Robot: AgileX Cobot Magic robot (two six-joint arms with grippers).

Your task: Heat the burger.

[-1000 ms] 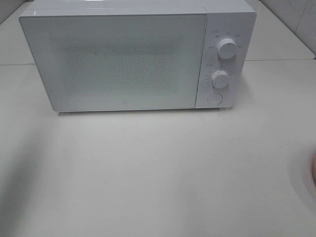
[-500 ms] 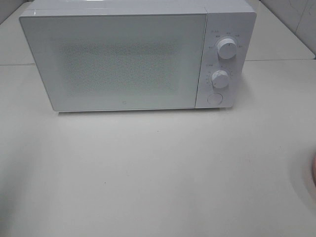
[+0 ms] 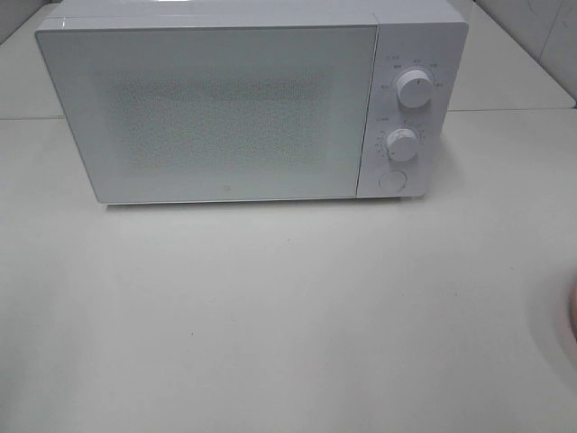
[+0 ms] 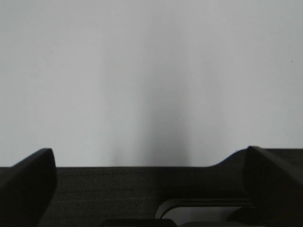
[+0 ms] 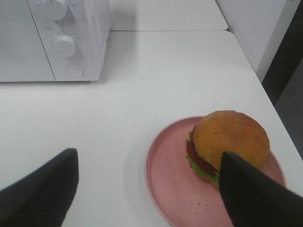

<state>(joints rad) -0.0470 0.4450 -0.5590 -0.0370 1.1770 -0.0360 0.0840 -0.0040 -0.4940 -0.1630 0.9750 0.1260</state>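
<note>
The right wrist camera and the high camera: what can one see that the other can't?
Only the right wrist view shows the burger sitting on its pink plate, with the open right gripper above the table. Only the high view shows the microwave's whole closed door; of the plate it catches just a pink sliver at its right edge. Both show the white microwave, its two knobs, round button and the white table.

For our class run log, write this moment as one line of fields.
microwave: door shut | burger: on pink plate, untouched | right hand: open, near plate, empty | left hand: open, empty, over bare table
</note>
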